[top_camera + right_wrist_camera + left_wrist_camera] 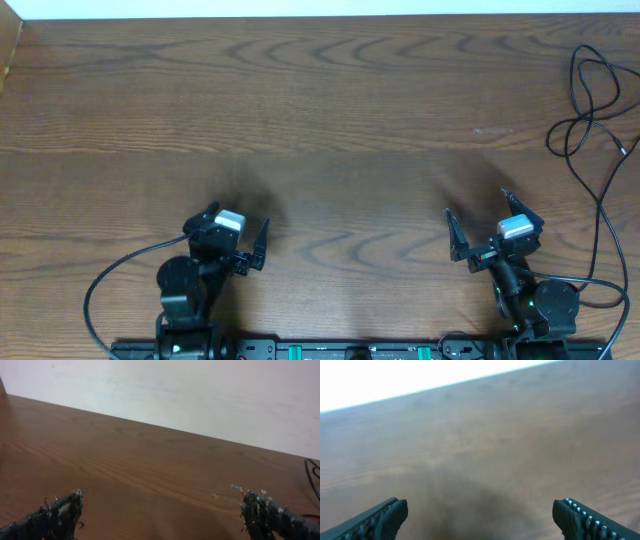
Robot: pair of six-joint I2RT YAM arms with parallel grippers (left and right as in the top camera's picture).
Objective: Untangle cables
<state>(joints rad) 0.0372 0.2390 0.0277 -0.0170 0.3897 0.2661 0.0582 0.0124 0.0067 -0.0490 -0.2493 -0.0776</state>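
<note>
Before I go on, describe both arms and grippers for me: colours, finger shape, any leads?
Both arms are black. The left gripper and right gripper each carry a small whitish block and two dark pointed fingers with ribbed inner faces. The right fingers look frayed and flecked. A thick black lead loops from the left arm.

A thin black cable (pixel 588 105) lies looped and tangled at the far right edge of a brown wood-grain table (pixel 330 110), one strand trailing down toward the near side. Two black robot arms sit at the near edge, the left gripper (pixel 240 240) and right gripper (pixel 478 222) both spread wide, holding nothing.
</note>
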